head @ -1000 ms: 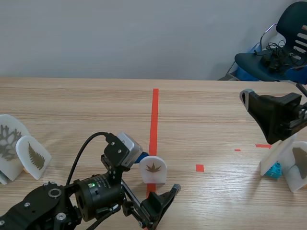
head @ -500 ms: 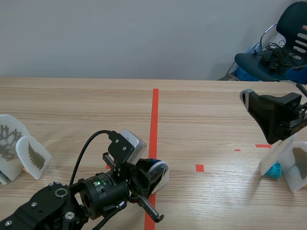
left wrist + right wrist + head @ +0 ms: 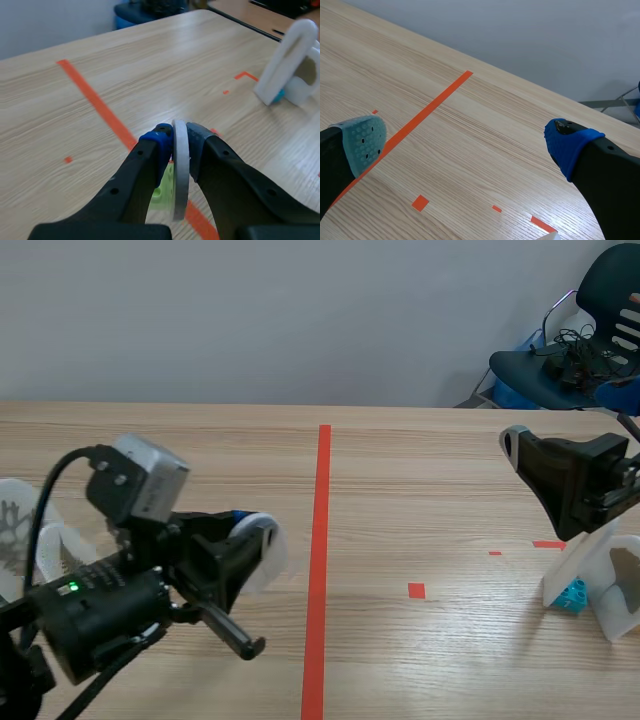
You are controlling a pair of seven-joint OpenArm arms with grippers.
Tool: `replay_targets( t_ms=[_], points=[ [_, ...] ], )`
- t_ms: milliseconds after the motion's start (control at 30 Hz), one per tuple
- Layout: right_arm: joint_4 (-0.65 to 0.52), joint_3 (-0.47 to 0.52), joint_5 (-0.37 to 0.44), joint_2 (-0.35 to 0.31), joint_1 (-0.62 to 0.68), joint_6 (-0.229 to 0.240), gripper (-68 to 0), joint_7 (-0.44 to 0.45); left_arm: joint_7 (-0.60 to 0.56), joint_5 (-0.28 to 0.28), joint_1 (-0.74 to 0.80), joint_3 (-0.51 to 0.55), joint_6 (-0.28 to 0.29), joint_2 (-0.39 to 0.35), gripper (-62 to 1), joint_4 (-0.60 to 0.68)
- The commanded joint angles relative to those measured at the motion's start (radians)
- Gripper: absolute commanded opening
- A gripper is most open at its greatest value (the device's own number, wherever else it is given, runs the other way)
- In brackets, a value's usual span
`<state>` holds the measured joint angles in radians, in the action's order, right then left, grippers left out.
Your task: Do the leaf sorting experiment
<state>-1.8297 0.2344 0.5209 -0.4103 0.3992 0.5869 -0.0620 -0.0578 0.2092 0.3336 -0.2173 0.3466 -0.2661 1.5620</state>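
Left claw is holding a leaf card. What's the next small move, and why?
Probably shift the left claw a little toward the left cards, then lower. The card is pinched edge-on between its pads and seems lifted off the table, short of those cards. The right claw hangs open near the right cards, out of the way.

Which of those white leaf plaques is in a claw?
The plaque pinched in the left claw; the left-side plaques and right-side plaques stand free.
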Motion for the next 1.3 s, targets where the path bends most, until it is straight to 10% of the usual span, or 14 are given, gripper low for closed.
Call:
replay_targets(
  t_ms=[0,167,600,833,1067,1267],
  points=[
    [-0.004,0.004,0.008,-0.011,-0.014,-0.003,0.4,0.016,-0.012,0.033,0.026,0.038,-0.029,0.003,-56.8,-0.037],
    [-0.004,0.004,0.008,-0.011,-0.014,-0.003,0.4,0.016,-0.013,0.043,0.059,0.180,-0.157,0.002,-56.7,-0.076],
    [-0.004,0.004,0.008,-0.011,-0.014,-0.003,0.4,0.016,-0.049,0.196,-0.047,0.320,-0.176,-0.010,-55.7,-0.347],
    [-0.004,0.004,0.008,-0.011,-0.014,-0.003,0.4,0.016,-0.077,0.195,-0.049,0.320,-0.176,-0.018,-45.7,-0.355],
    [-0.004,0.004,0.008,-0.011,-0.014,-0.003,0.4,0.016,-0.066,0.195,-0.046,0.324,-0.168,-0.021,-20.5,-0.330],
    [-0.004,0.004,0.008,-0.011,-0.014,-0.003,0.4,0.016,0.034,0.195,0.010,0.379,-0.069,-0.042,-17.6,-0.117]
  ],
)
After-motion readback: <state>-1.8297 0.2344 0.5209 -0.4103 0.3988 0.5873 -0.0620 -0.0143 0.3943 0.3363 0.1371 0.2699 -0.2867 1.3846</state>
